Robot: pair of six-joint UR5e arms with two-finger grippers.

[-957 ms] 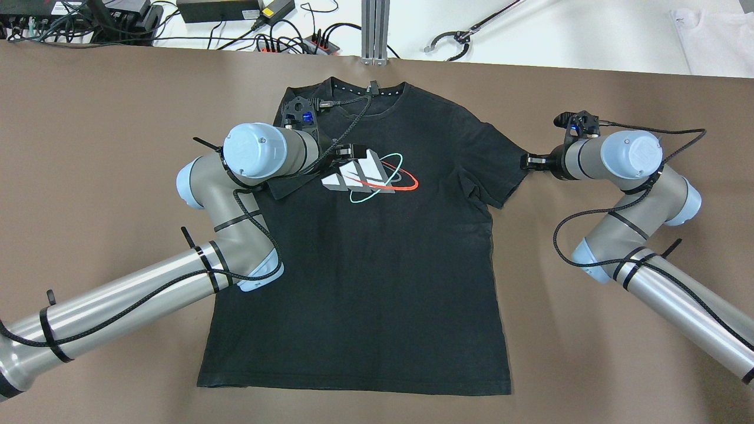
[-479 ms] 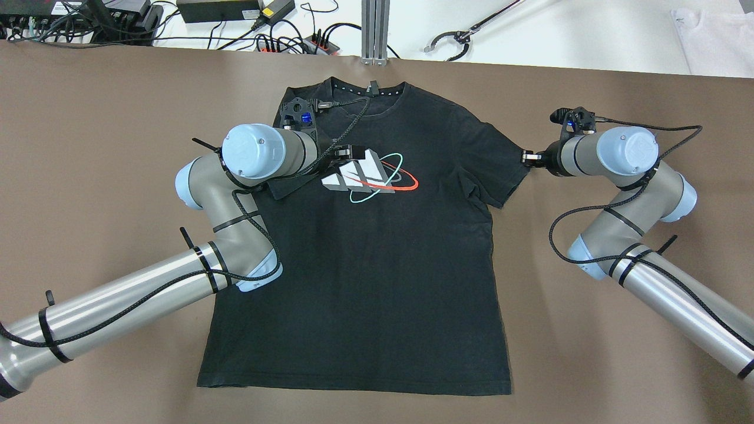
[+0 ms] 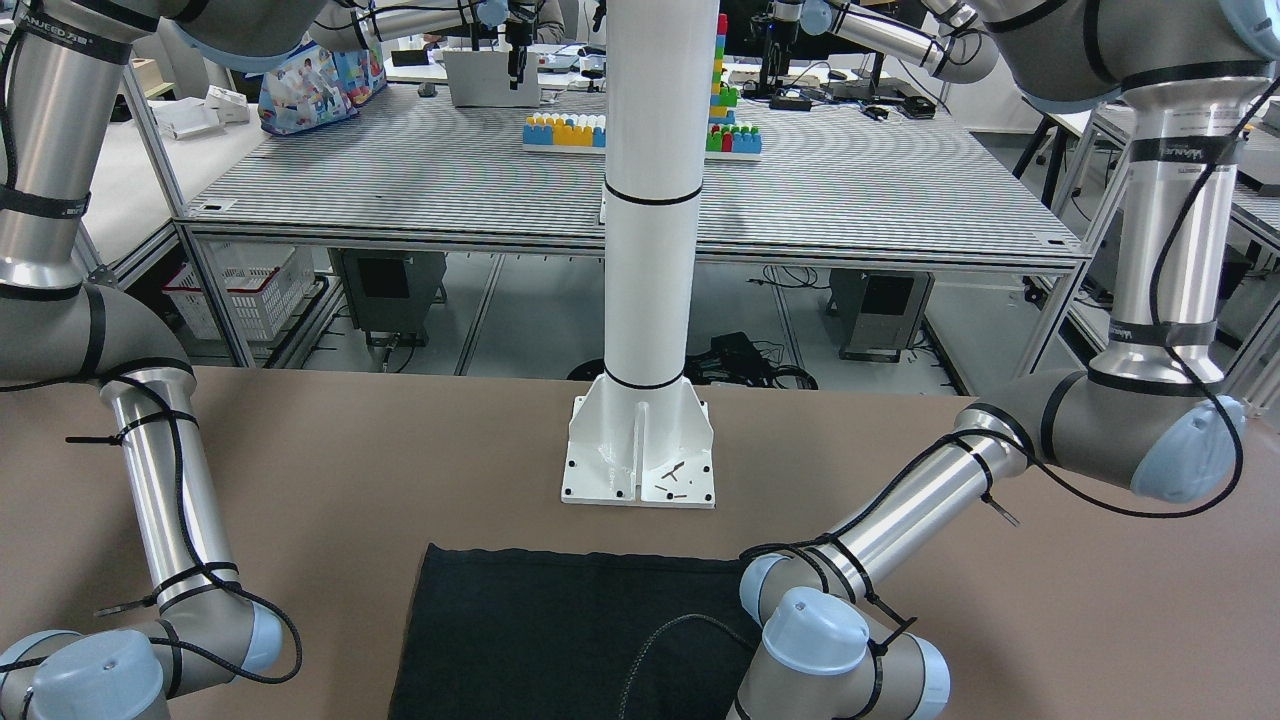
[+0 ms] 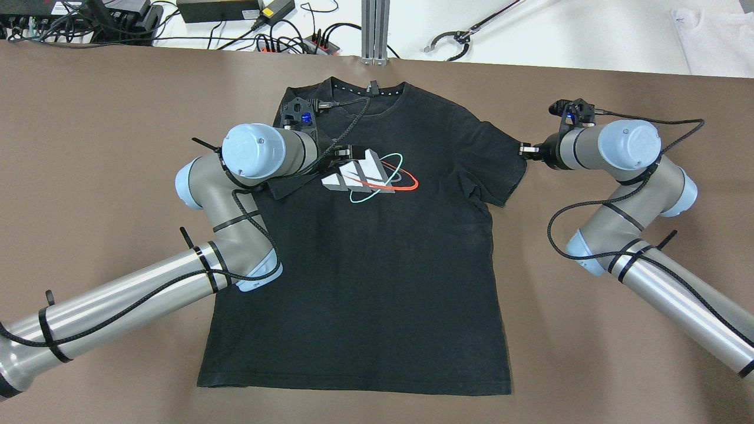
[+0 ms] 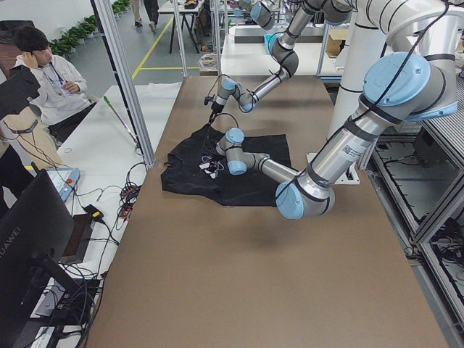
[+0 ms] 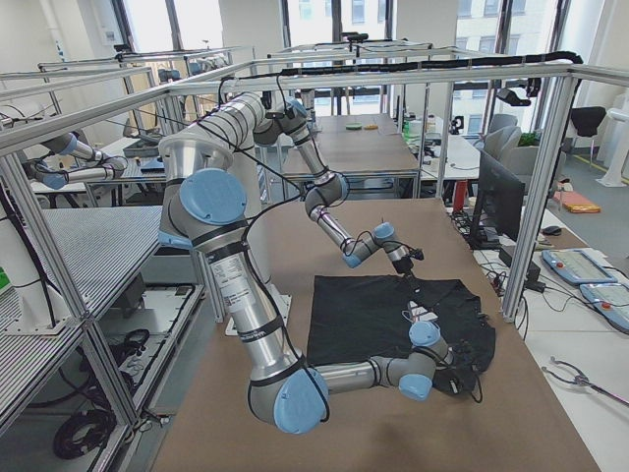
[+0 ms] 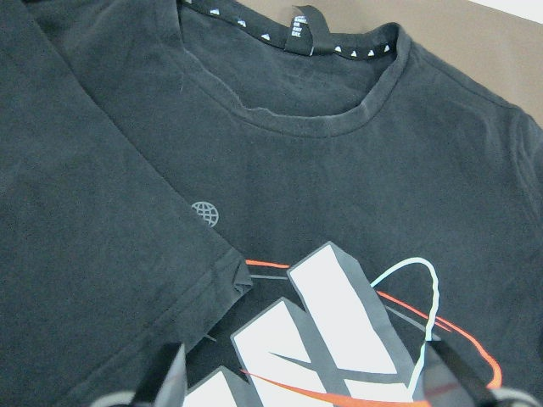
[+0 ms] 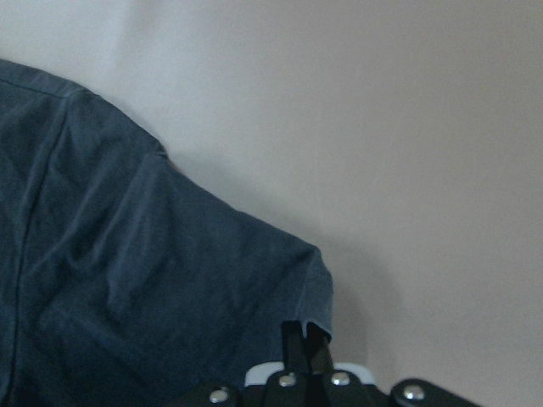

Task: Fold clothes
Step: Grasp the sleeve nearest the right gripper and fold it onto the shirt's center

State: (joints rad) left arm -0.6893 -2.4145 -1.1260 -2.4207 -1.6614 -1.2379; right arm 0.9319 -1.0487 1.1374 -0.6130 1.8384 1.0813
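Black T-shirt [image 4: 377,265] lies flat on brown table [image 4: 88,118], hem just beside white pillar [image 3: 640,450] base. Neck label [image 7: 303,19] txt too small to read. Chest print [image 4: 368,176]: white blocks w/ red + teal rings. Left gripper [image 4: 349,154] fingers apart over print. Right gripper [image 8: 305,339] clamped on sleeve [image 8: 212,254] edge. White basket [image 3: 245,290] beyond pillar, contents unclear.

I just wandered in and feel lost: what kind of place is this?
Probably a robotics lab: robot arms at several metal-framed benches, a black T-shirt spread on one, toy bricks on another.
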